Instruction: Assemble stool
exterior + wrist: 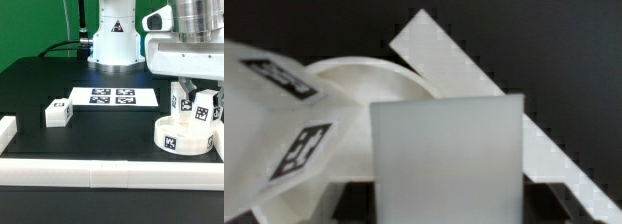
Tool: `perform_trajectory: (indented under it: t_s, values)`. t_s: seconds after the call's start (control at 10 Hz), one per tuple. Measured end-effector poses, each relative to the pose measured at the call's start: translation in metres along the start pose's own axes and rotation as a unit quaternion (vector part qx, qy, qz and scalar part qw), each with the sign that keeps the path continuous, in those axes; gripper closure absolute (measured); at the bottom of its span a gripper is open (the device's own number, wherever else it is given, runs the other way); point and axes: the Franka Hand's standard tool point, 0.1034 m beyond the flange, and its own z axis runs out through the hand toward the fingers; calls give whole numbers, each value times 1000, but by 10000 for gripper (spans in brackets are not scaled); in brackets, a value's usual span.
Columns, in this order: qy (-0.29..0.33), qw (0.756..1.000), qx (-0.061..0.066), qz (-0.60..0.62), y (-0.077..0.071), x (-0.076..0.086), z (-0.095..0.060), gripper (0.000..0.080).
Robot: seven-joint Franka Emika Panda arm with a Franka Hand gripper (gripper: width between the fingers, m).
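Over at the exterior view's right, near the front edge of the bench (110,140), the fingers (188,86) appear pinched on a tagged white leg (206,110). They hold it upright just above the round seat (186,136), most likely to line its end up with a socket there. Another tagged piece (184,101) stands just beside it, fixed or not I cannot tell, while a spare leg (57,113) lies well apart, left of the marker board (110,98), probably awaiting its turn.
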Motion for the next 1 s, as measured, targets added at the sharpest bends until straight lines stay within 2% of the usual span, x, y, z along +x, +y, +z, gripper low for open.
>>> perform_trajectory:
  t_s: [0.1, 0.3, 0.5, 0.7, 1.0]
  values:
    - [-2, 1000, 3, 27, 0, 0, 0, 453]
    - [-5, 991, 22, 133, -3, 0, 0, 453]
    - [-10, 978, 34, 205, -3, 2, 0, 453]
    - [-23, 968, 26, 249, -5, -2, -1, 453]
    - [-28, 949, 30, 314, -6, -2, -1, 454]
